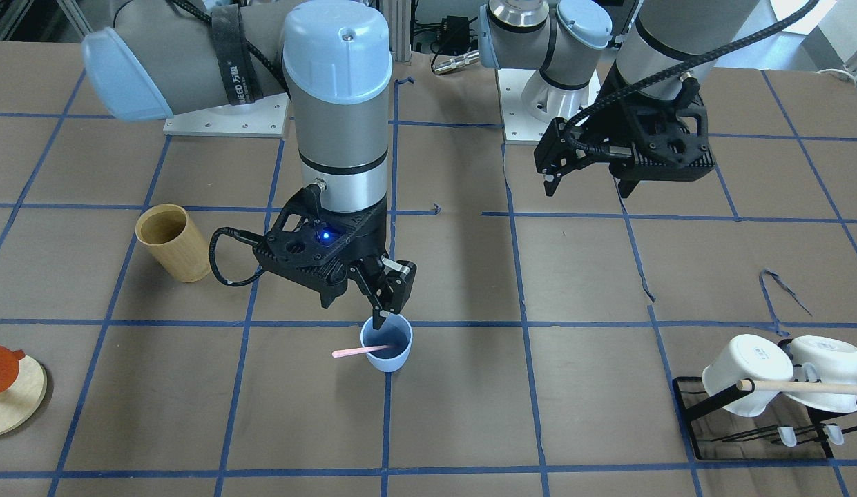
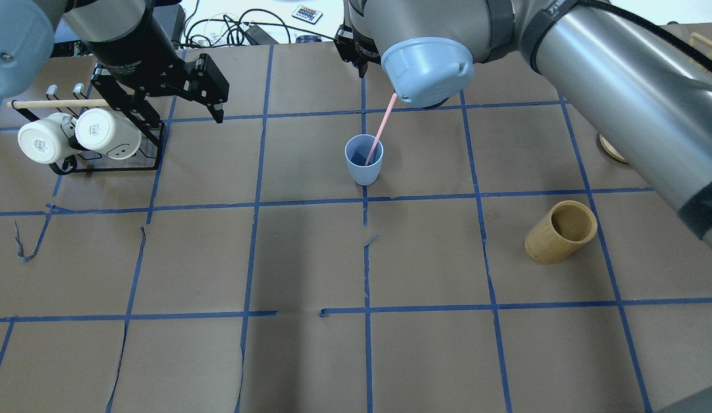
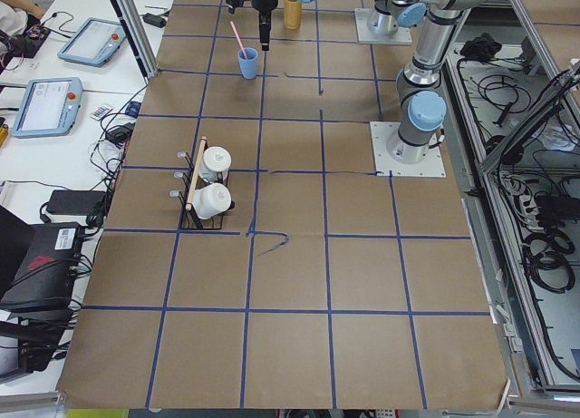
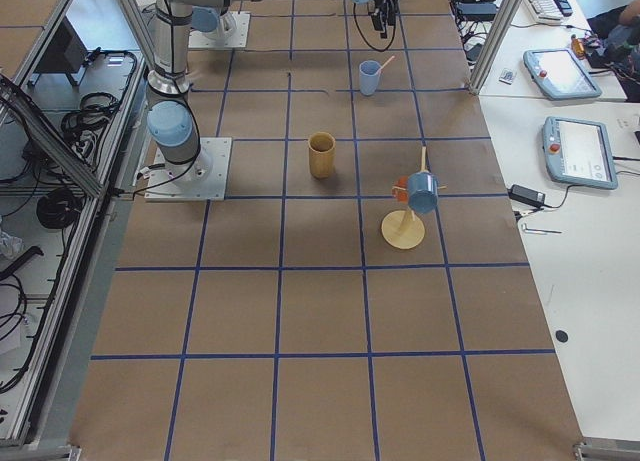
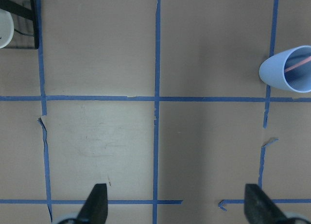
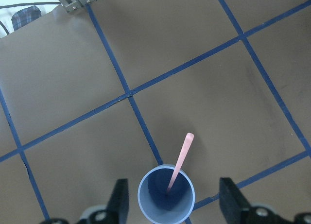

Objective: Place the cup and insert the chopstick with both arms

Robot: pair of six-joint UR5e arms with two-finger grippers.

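The light-blue cup (image 1: 387,347) stands upright near the table's middle, next to a blue tape crossing; it also shows in the overhead view (image 2: 364,160). One pale-pink chopstick (image 1: 360,352) stands in it, leaning over the rim (image 2: 384,127). My right gripper (image 1: 388,308) hangs high above the cup. In the right wrist view its fingers are open (image 6: 174,186) on either side of the cup (image 6: 166,197), touching neither it nor the chopstick (image 6: 181,158). My left gripper (image 1: 585,188) is open and empty (image 5: 175,191), raised over bare table beside the mug rack.
A tan bamboo cylinder (image 1: 171,241) stands on the robot's right side. A black rack (image 1: 704,399) with two white mugs and a wooden rod (image 1: 808,388) sits at the robot's left. A round wooden stand (image 1: 14,400) with an orange piece is at the far right edge.
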